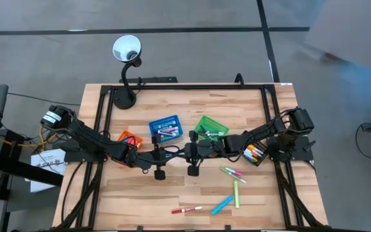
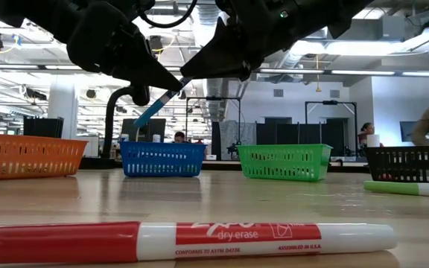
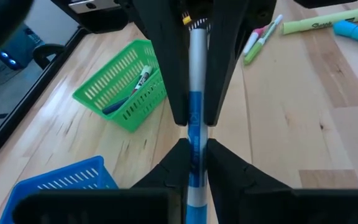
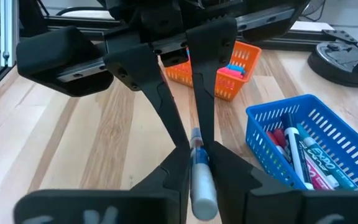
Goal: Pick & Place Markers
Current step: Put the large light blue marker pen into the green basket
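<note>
At the table's near edge in the low view lies a red-and-white marker (image 2: 177, 242) printed "EXPO dry erase" and "CONFORMS TO ASTM D4236"; a yellow-green highlighter (image 3: 319, 18) farther off reads "Sharpie". Both dark arms reach inward from the table's sides and meet above its middle; the left gripper (image 1: 161, 153) and the right gripper (image 1: 187, 153) point at each other, fingertip to fingertip, and both are clamped nearly closed on one blue-and-white marker (image 3: 194, 124), held in the air between them above the wood. Behind them stand four mesh baskets: an orange basket (image 1: 129, 138) holding pink and blue pens, beside the left arm; a blue basket (image 1: 164, 127) with several white-barrelled EXPO markers; a green basket (image 1: 210, 127) with a few pens; a black basket (image 1: 254, 154) with orange and other markers, under the right arm. Loose markers (image 1: 232, 173) lie scattered on the wooden table (image 1: 172, 193) in front of the grippers: green, pink, yellow, blue and red.
</note>
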Robot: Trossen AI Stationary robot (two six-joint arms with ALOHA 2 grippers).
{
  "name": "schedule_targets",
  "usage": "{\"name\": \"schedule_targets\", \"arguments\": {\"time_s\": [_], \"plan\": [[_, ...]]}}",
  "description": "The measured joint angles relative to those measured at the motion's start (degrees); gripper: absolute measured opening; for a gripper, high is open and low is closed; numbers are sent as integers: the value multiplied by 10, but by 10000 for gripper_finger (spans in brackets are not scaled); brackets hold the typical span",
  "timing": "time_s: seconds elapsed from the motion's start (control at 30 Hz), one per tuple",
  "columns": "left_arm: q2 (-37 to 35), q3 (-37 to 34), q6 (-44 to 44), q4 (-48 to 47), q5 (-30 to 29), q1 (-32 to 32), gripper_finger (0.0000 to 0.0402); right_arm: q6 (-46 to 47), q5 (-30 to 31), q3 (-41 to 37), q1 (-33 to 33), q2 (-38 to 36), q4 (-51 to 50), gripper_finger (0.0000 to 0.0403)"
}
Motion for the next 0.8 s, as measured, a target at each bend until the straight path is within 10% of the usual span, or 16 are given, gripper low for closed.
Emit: {"name": "schedule_targets", "arguments": {"time_s": [0.8], "plan": [[1, 0, 5, 7, -11, 0, 58, 31, 4, 0, 0, 0, -3, 22]]}}
